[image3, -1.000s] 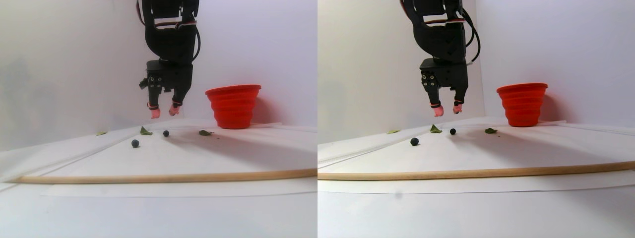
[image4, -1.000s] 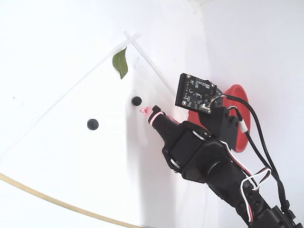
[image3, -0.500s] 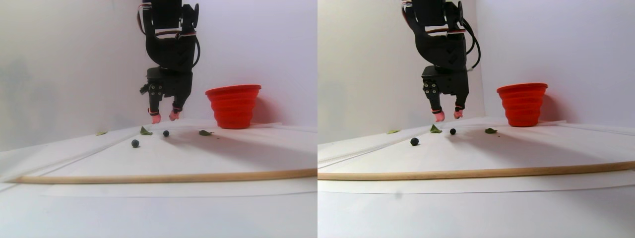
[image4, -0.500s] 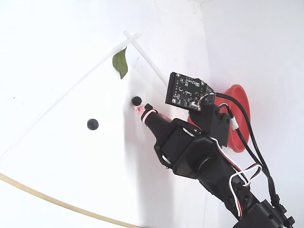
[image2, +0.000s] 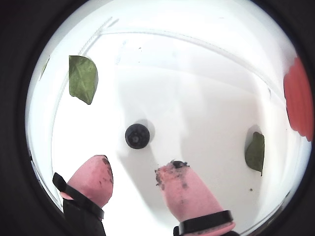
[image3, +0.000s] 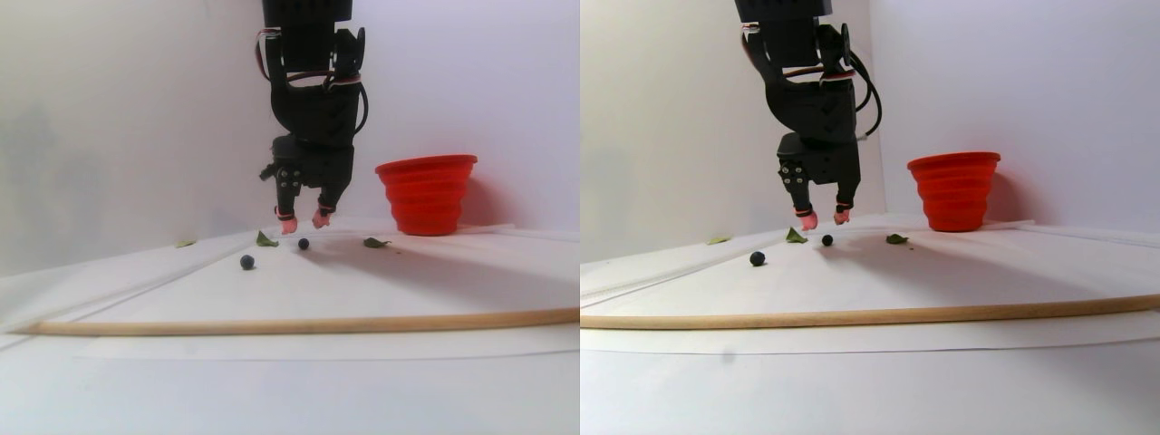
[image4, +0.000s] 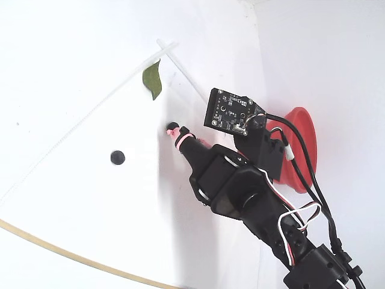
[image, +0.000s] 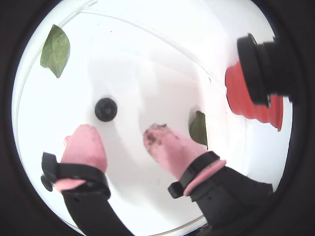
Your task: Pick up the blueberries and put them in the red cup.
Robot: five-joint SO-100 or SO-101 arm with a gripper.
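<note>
The gripper (image2: 133, 184) is held open, empty, just above a blueberry (image2: 137, 135) on the desk (image3: 362, 281); the red cup (image3: 426, 194) is seen nearby.

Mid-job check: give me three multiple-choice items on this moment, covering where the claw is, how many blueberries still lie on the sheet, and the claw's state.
1. The claw hangs above:
A. the red cup
B. the far blueberry
C. the wooden stick

2. Blueberries showing on the white sheet in the stereo pair view:
A. two
B. four
C. none

3. The claw is:
A. shut on a leaf
B. shut on a blueberry
C. open and empty

Answers:
1 B: a wrist view shows the far blueberry just ahead of the pink fingertips.
2 A: far blueberry plus near blueberry.
3 C: the fingertips stand apart with nothing between.
</note>
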